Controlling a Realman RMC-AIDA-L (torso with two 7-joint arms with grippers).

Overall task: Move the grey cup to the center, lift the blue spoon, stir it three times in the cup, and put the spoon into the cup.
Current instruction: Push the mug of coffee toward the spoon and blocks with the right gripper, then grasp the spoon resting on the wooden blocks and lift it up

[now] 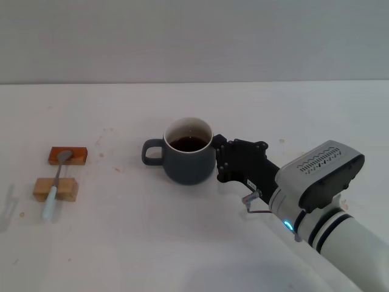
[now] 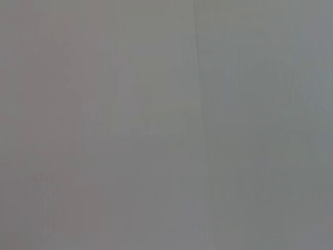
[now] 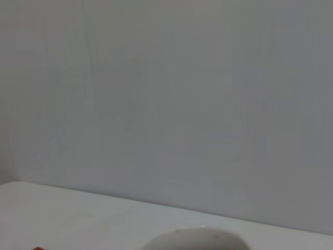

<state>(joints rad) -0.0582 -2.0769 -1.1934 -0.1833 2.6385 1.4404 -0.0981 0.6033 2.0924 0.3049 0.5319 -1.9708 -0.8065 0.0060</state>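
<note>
Grey cup [image 1: 190,153] near bench centre, right pincer [image 1: 217,159] against it, closure unclear; blue spoon [image 1: 55,182] untouched on 2 blocks, stirring pending

R arm enters from lower right of head view, white forearm w/ grey vented wrist housing, blue indicator lit near the wrist joint. Reaches fwd and toward robot's left, low over the worktop. R pincer [image 1: 217,159] black, its front end up against the side of the grey cup [image 1: 189,159] opposite the handle. Finger state not discernible. L arm and L pincer not visible in any view.
</note>
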